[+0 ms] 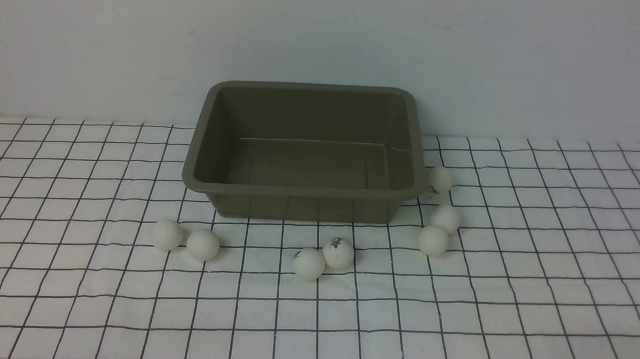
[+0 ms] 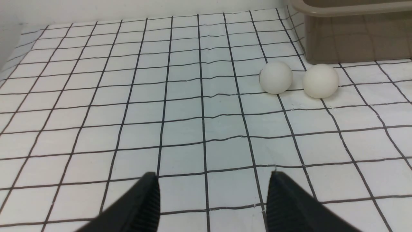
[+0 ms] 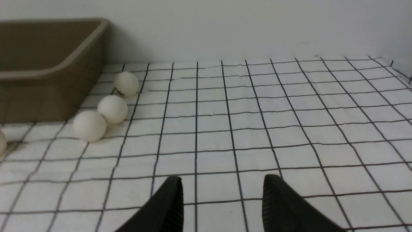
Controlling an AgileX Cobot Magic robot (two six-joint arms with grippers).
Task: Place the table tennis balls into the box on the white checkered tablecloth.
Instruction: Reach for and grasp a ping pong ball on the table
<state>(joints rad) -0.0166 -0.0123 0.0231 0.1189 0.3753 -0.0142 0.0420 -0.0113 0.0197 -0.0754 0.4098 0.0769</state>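
Outside the empty olive-grey plastic box, seven white table tennis balls dot the white checkered tablecloth: two ahead of the left hand, three apparently nearer the right hand (both hands released).

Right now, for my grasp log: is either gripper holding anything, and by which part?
Nothing is held: left gripper and right gripper are both open, empty.
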